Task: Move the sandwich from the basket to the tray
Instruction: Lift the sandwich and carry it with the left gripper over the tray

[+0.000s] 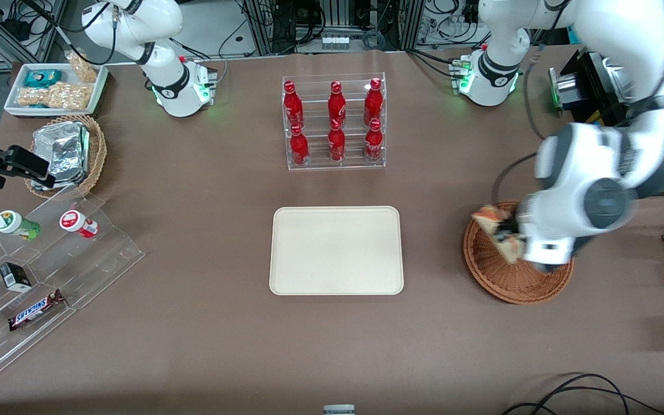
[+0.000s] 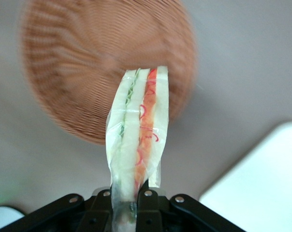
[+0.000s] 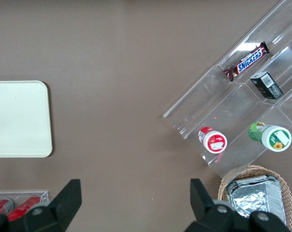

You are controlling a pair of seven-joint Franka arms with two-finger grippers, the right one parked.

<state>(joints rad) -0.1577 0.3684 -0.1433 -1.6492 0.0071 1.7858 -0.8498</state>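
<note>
Left wrist view shows the pincer point(image 2: 129, 205) clenched on the sandwich point(image 2: 138, 130), its two black fingers point(image 2: 148, 208) pressing the wrapped wedge at one end, so that the pale bread with its green and red-orange layers stands out edge-on from between them. The sandwich hangs in the air above the basket point(image 2: 78, 58), clear of the weave, and the basket itself holds nothing. A corner of the tray point(image 2: 262, 183) shows near the fingers.

In the front view, the pincer point(image 1: 505, 233) sits over the basket point(image 1: 510, 276) at the working arm's end of the desk point(image 1: 193, 346), with the sandwich point(image 1: 490, 218) lifted over the basket's rim on the side toward the tray point(image 1: 336, 251). The tray lies bare at the middle of the desk, well apart from the basket. Farther from the front camera than the tray stands a clear rack of red bottles point(image 1: 335, 124). Toward the parked arm's end lie a tan basket with foil packets point(image 1: 67, 153) and a clear stepped stand point(image 1: 38, 276) carrying small snacks.
</note>
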